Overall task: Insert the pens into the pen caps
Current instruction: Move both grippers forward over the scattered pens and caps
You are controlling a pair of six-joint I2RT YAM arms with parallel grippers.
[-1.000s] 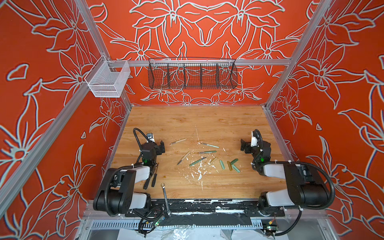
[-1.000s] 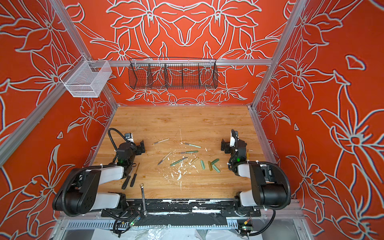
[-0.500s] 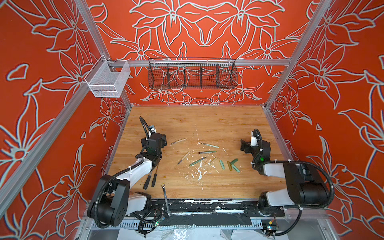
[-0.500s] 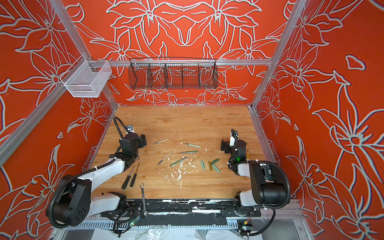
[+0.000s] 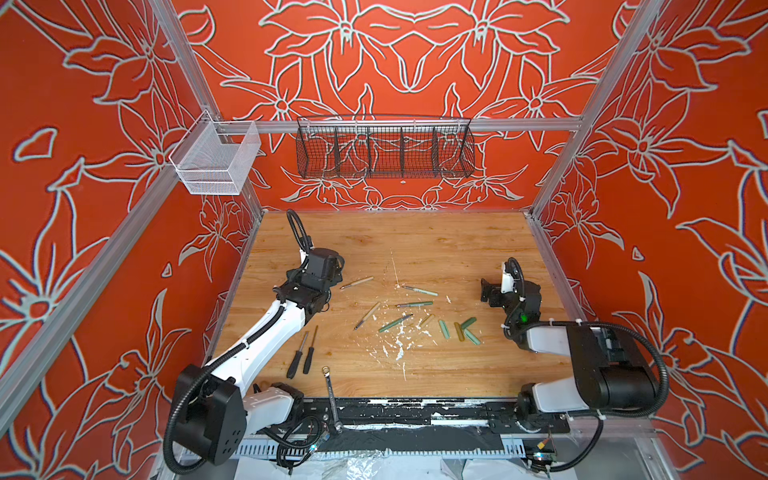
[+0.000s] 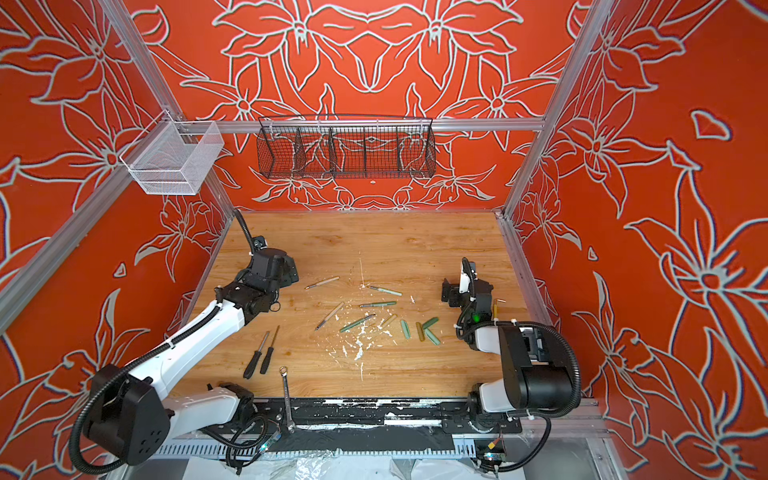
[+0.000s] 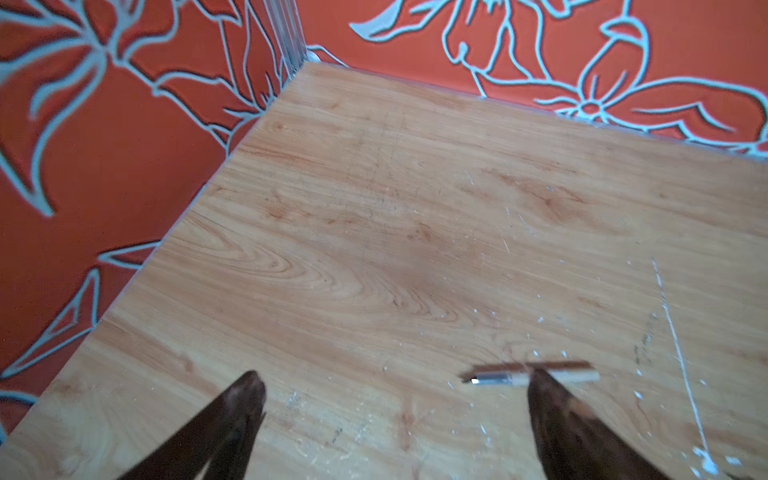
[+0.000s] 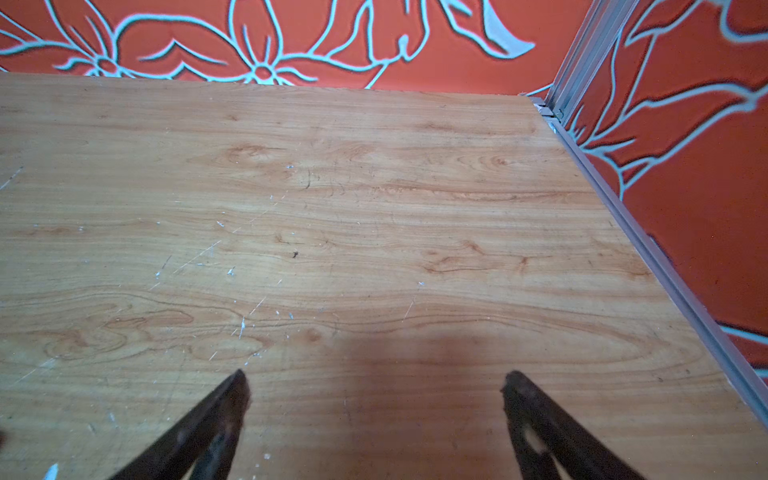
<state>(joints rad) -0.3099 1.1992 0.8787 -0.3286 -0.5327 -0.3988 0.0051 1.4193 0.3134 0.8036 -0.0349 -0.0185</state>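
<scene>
Several pens lie mid-table in both top views: a beige pen (image 5: 356,282) (image 6: 322,282) at the left, a green pen (image 5: 413,304) and others near it. To their right sit several pen caps (image 5: 458,331) (image 6: 420,331), green, olive and beige. My left gripper (image 5: 334,270) (image 6: 292,272) (image 7: 392,378) hovers open just left of the beige pen (image 7: 498,379), and one fingertip (image 7: 540,386) overlaps the barrel in the left wrist view. Right of the caps my right gripper (image 5: 487,291) (image 6: 448,293) (image 8: 376,378) is open over bare wood.
Two black-handled screwdrivers (image 5: 301,353) and a silver wrench (image 5: 332,395) lie near the front left. White paint flecks (image 5: 397,343) dot the wood. A black wire basket (image 5: 384,147) and a white mesh basket (image 5: 216,160) hang on the walls.
My left arm has stretched out from its folded pose, carrying its open gripper back and rightward up to the beige pen. The right arm has not moved.
</scene>
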